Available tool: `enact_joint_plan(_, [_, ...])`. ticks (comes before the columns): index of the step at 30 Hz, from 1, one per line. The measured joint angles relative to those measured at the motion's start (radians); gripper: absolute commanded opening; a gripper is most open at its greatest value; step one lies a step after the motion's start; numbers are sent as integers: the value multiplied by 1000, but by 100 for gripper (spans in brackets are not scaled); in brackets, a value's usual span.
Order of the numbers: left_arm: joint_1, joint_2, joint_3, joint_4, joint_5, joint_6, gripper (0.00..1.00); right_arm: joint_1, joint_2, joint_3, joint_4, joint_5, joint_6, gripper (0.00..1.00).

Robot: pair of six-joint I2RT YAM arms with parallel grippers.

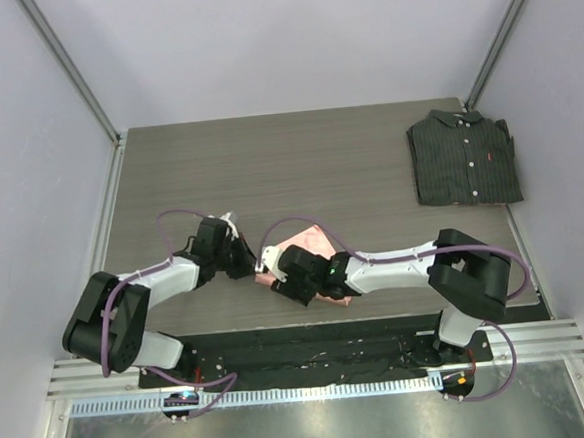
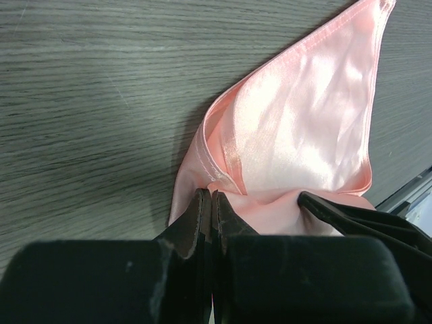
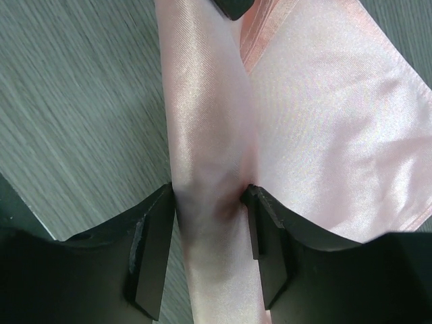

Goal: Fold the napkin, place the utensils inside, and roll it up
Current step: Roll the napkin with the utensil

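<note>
The salmon-pink satin napkin (image 1: pixel 312 244) lies near the table's front edge, partly rolled into a tube with a flat flap beside it. My left gripper (image 1: pixel 249 266) is shut on the napkin's left end; in the left wrist view (image 2: pixel 210 194) its jaws pinch the cloth (image 2: pixel 304 115) at a folded corner. My right gripper (image 1: pixel 282 272) grips the rolled part (image 3: pixel 206 128) from both sides, with the jaws (image 3: pixel 209 192) pressed into it. The right gripper's fingers (image 2: pixel 358 214) show in the left wrist view. The fork is hidden.
A dark pinstriped folded shirt (image 1: pixel 464 157) lies at the back right of the wood-grain table (image 1: pixel 269 170). The table's front edge with a black strip (image 1: pixel 310 333) is just in front of the grippers. Grey walls stand on both sides.
</note>
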Motion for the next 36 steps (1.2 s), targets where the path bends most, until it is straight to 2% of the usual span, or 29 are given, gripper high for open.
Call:
enact_joint_plan(5, [0, -24, 0, -19, -2, 15, 3, -12, 25, 10, 10, -10, 2, 47])
enact_joint_plan(7, [0, -39, 0, -29, -6, 22, 13, -23, 32, 15, 13, -28, 8, 42])
enact_joint_plan(8, [0, -51, 0, -37, -11, 23, 22, -28, 35, 16, 16, -40, 9, 40])
enact_joint_plan(10, [0, -74, 0, -52, -21, 33, 30, -40, 39, 17, 22, -68, 16, 36])
enact_joint_plan(11, [0, -90, 0, -62, -31, 34, 40, -45, 39, 18, 24, -82, 18, 34])
enact_joint_plan(14, [0, -158, 0, -105, -84, 46, 53, -78, 41, 18, 31, -154, 29, 31])
enact_joint_plan(15, [0, -179, 0, -117, -99, 50, 55, -89, 42, 18, 34, -177, 34, 30])
enact_joint_plan(20, [0, -319, 0, -174, -198, 61, 52, -162, 49, 17, 52, -348, 68, 28])
enact_joint_plan(25, [0, -398, -21, -170, -210, 85, 44, -239, 71, 12, 78, -542, 116, 27])
enact_joint_plan(27, [0, -399, -38, -162, -192, 92, 41, -267, 89, 11, 91, -618, 138, 25])
enact_joint_plan(36, [0, -295, -59, -114, -107, 103, 45, -354, 209, 48, 141, -911, 212, 23])
